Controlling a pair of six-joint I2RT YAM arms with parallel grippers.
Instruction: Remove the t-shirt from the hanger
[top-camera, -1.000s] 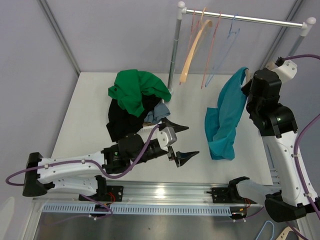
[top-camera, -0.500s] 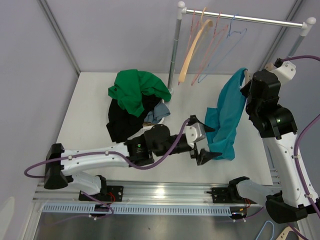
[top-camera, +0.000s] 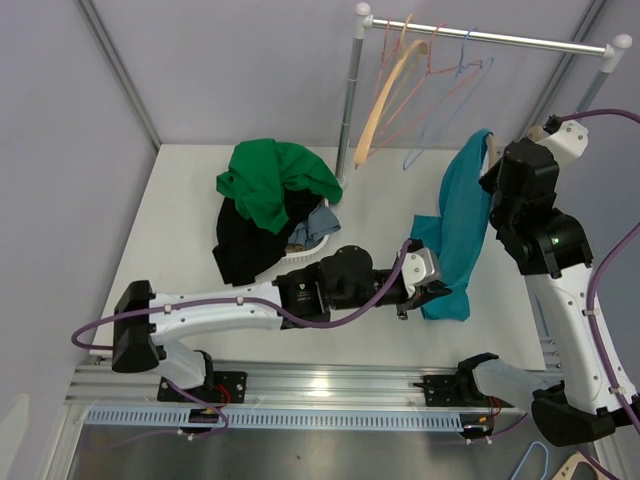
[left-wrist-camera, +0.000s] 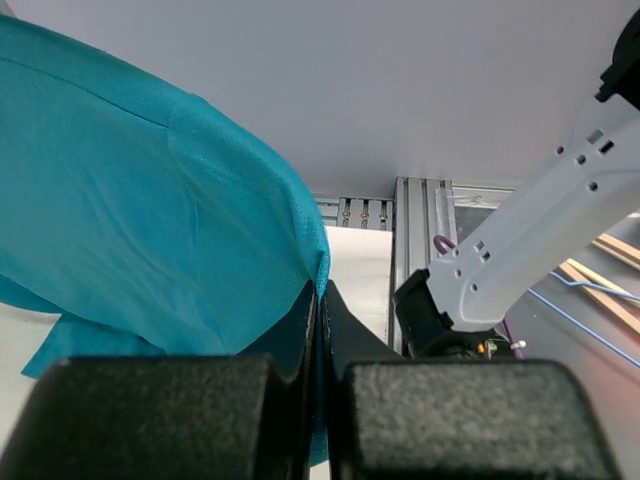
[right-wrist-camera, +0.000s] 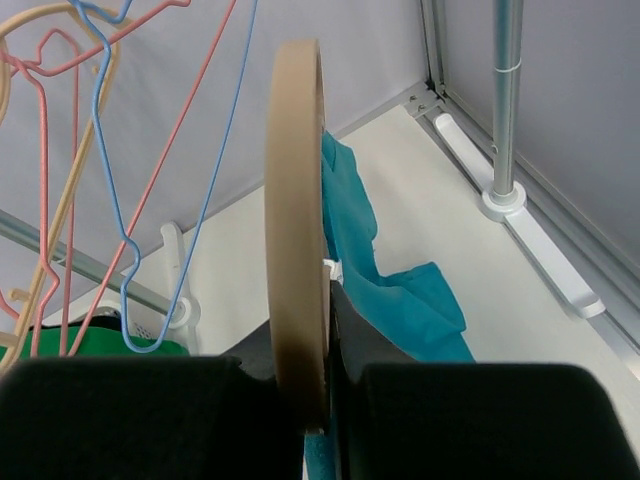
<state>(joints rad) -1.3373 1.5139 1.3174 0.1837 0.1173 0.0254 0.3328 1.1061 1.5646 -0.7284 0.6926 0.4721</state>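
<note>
Your right gripper (right-wrist-camera: 320, 350) is clamped tight on the wooden hanger (right-wrist-camera: 297, 230), holding it aloft at 3 o'clock over the table (top-camera: 180, 230), with the teal t-shirt (top-camera: 452, 235) draped on it and hanging down. Your left gripper (left-wrist-camera: 320, 320) has its fingers pinched together on the shirt's lower edge, toward 5 o'clock. By the look of it both holds are set and the pull-off remains: the shirt is not yet off the hanger.

A green garment (top-camera: 275, 185) tops a dark clothes pile (top-camera: 240, 250) beside a rack (top-camera: 352, 100) of hangers (top-camera: 384, 98).
</note>
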